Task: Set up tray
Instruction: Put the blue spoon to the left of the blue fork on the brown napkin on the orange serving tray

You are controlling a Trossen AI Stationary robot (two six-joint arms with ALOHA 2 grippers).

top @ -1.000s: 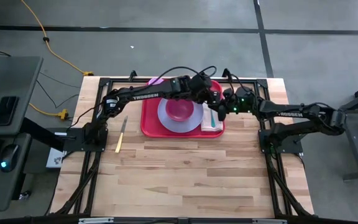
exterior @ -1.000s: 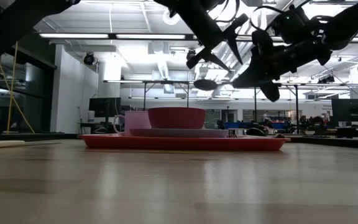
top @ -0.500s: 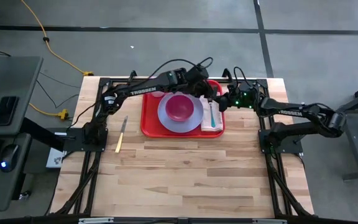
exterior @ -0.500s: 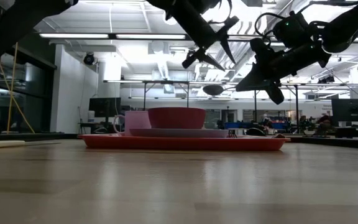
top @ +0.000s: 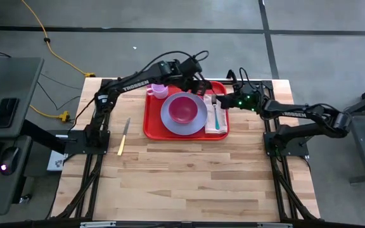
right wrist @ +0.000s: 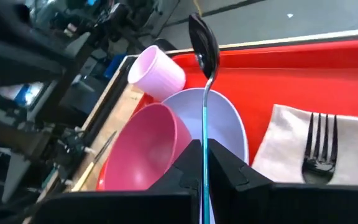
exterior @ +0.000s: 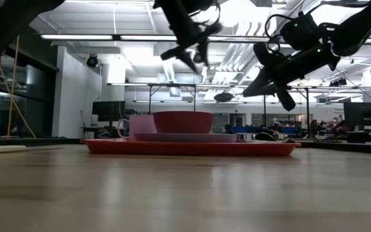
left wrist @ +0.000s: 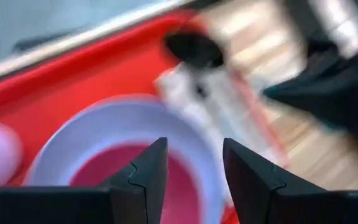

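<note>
Tray sits at the far middle of the tabletop, carrying a plate with a pink bowl on it, a small cup at the tray's 11 o'clock corner, and a napkin with a fork along its 3 o'clock side.

Right claw is clamped together on a spoon, handle pinched between the fingers, bowl end sticking forward. It hangs above the tray's 3 o'clock edge, over the napkin, not touching it.

Left claw has its fingers apart and holds nothing. It hangs above the tray's 12 o'clock rim, just beyond the bowl.

Risks I see from here:
- Spoon is held only by its thin handle; I judge it could pivot or slip in the grip if I lower quickly.
- Fork already occupies the napkin. Setting the spoon down carelessly could knock the fork or drag the napkin askew.
- The two claws are near one another above the tray's far right part; any crossing move invites a collision.
- A knife lies on the tabletop at the tray's 9 o'clock, well apart; I judge it not yet placed.
</note>
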